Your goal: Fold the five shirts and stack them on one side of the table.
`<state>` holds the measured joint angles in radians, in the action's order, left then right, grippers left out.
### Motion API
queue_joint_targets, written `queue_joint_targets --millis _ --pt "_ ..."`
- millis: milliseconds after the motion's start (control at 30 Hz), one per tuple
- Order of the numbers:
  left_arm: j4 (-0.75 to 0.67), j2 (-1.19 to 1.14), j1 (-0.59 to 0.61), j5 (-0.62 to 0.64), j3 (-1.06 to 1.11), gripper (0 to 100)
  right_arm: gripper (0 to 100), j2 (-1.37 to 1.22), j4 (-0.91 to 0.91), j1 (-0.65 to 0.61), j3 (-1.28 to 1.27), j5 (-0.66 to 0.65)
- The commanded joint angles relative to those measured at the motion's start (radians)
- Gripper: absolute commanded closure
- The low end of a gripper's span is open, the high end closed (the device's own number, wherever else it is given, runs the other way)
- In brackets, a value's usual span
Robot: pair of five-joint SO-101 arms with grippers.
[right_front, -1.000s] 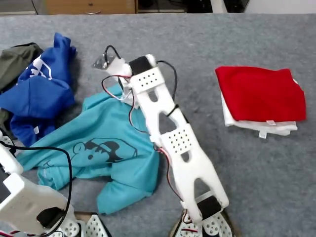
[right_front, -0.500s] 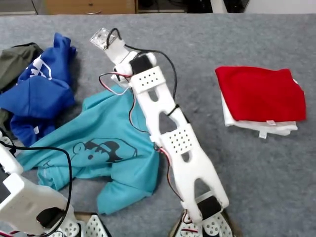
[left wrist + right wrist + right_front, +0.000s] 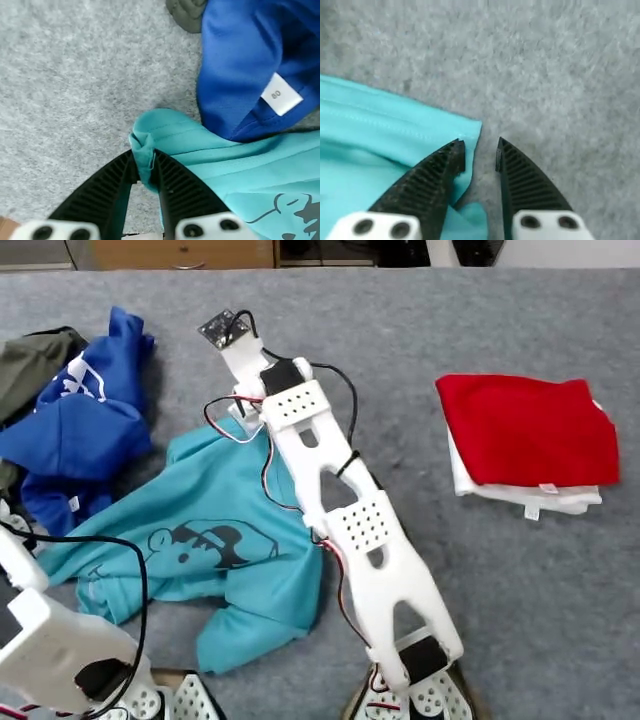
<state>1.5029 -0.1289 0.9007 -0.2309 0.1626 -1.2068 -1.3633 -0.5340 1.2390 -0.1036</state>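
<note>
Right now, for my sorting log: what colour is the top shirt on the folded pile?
Red: the folded red shirt shows best in the high view.

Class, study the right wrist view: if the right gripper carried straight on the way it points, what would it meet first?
Probably the corner of the teal shirt: the open right gripper has one finger over its hem, the other over the grey table. Its height above them is unclear.
</note>
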Motion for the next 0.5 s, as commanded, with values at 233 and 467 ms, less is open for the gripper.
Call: queue_joint_targets --millis 233,467 --pt "-0.009 0.005 -0.008 -0.003 -0.025 98 87.5 0.062 -0.035 -0.047 -0.005 0.003" --pt "-0.009 0.005 -0.005 -0.006 -0.025 98 93.7 0.061 -0.043 -0.048 -0.007 -0.005"
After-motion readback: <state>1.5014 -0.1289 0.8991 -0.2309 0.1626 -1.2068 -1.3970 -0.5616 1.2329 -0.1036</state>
